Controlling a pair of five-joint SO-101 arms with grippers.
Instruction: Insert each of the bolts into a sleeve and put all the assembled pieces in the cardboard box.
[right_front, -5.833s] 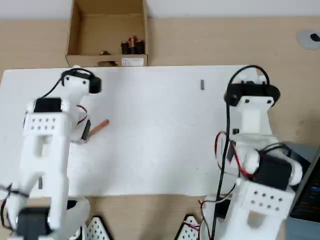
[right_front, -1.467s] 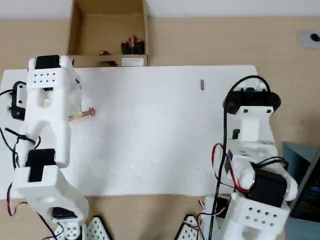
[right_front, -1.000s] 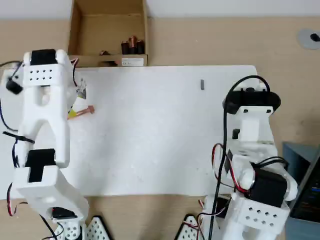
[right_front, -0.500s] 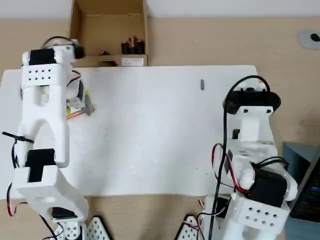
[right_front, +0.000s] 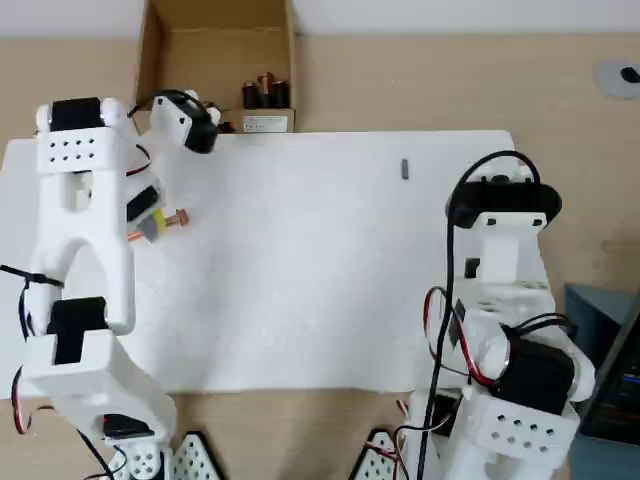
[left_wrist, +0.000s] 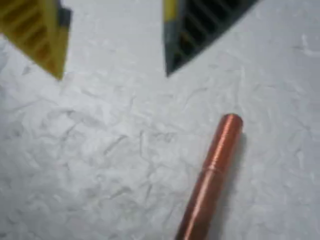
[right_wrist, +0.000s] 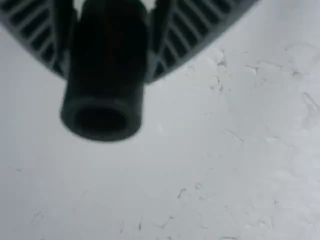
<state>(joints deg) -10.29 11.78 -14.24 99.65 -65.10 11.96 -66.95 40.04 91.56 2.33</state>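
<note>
Item: copper-coloured bolt (left_wrist: 210, 180), one piece, loose.
Location: lying flat on the white mat (right_front: 330, 290), far-left part, just in front of the cardboard box (right_front: 150, 70).
Left gripper (left_wrist: 112, 47): mine, jaws wide apart and holding nothing. The yellow-taped fingertips (left_wrist: 42, 37) hang over bare mat, with the bolt just beside them, not between them.
Right gripper (right_wrist: 107, 30): mine, clamped on a black sleeve (right_wrist: 102, 95) whose open bore faces outward. It is held above the mat at the right side, well apart from the bolt.
Material, judged: metal and stiff, so it should not give under the jaws.
Weight, judged: light, and a modest squeeze should carry it.
Surface, judged: a smooth round shank, apt to roll on the mat and to slip or pivot if pinched off-centre.
Fragility, judged: low, with dropping the main risk rather than damage.
Where to take hold: across the shank, jaws square to its length and nearer the headed end. That leaves the plain end free to enter the sleeve.
Approach note: I must shift sideways to straddle the bolt before closing.
Box contents: several copper-and-dark assembled pieces (right_front: 265, 92) against the near wall.
Other stock: a small dark piece, probably another sleeve (right_front: 404, 169), on the far right-centre of the mat.
</note>
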